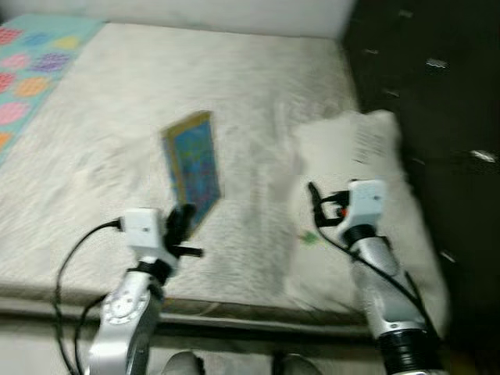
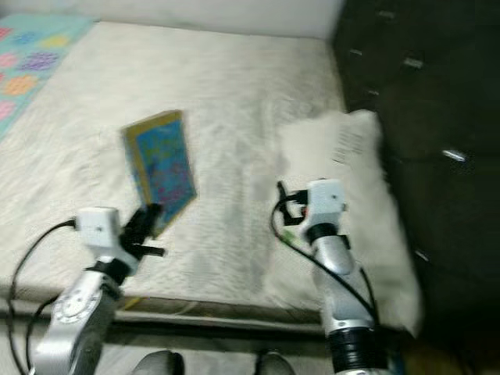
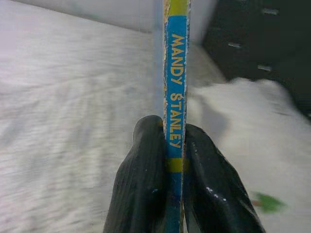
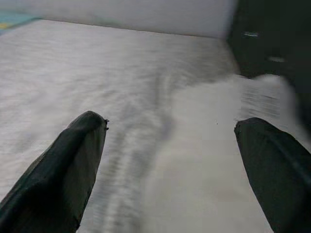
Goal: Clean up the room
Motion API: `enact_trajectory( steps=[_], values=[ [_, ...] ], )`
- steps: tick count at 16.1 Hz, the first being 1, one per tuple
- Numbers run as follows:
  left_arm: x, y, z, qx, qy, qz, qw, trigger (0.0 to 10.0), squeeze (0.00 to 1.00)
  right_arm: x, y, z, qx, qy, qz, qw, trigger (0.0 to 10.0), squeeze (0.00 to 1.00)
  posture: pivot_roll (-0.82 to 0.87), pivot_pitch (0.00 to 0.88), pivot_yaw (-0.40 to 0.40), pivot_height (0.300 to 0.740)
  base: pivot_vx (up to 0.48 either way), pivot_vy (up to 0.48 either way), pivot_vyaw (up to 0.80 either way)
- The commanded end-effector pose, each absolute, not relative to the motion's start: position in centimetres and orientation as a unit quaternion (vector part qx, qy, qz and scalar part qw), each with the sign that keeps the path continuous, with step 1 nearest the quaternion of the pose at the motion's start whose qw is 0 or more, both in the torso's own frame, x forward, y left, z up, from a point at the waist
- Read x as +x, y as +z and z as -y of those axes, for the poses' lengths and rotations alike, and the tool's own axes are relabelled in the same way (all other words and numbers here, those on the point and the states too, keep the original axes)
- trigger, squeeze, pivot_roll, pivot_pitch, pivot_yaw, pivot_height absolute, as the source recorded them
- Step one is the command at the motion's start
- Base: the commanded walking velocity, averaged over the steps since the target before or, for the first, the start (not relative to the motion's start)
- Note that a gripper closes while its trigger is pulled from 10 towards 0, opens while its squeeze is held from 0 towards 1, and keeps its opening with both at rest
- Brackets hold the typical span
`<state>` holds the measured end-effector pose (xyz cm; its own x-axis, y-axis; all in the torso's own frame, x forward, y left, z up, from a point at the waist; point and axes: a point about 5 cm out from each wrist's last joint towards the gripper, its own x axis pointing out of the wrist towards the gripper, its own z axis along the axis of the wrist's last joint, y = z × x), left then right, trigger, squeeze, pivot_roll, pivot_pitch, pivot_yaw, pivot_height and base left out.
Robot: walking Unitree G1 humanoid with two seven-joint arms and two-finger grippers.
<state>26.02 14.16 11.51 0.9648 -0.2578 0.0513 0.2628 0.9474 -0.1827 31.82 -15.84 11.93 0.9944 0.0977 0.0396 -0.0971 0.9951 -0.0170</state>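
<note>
A thin blue picture book [image 1: 194, 166] with a yellow border is held up on edge over the white bed [image 1: 117, 117]. My left gripper [image 1: 182, 221] is shut on its lower end. In the left wrist view both fingers [image 3: 141, 184] pinch the book's spine [image 3: 175, 97], which reads MANDY STANLEY. My right gripper [image 4: 177, 145] is open over the white pillow [image 1: 367, 156] at the bed's right side, with nothing between its fingers [image 4: 63, 170].
A dark tufted headboard [image 1: 437, 94] rises on the right. A pastel patterned blanket [image 1: 31, 62] lies at the far left. A small green print shows on the pillow. The bed's front edge [image 1: 234, 308] runs just before me.
</note>
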Motion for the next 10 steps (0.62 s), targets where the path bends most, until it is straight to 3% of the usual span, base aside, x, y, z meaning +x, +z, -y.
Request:
enact_trajectory(
  steps=[1,8,10],
  values=[
    [26.0,12.2,-14.6,-0.089,-0.122,0.029,0.988,10.0,0.0,31.7,11.6,15.6,-0.006,0.05,0.015,0.999,10.0,0.0,0.11,0.182,-0.037,0.74,0.0,0.0,0.0],
    [25.8,12.1,-15.2,-0.109,-0.092,0.029,0.989,10.0,0.0,31.8,11.8,15.5,-0.005,0.054,0.019,0.998,10.0,0.0,0.11,0.188,-0.038,0.74,0.0,0.0,0.0],
    [25.0,12.0,-15.9,-0.147,-0.073,0.03,0.986,10.0,0.0,31.5,11.7,15.1,0.0,0.068,0.019,0.998,10.0,0.0,0.11,0.195,-0.038,0.74,0.0,0.0,0.0]
  ],
)
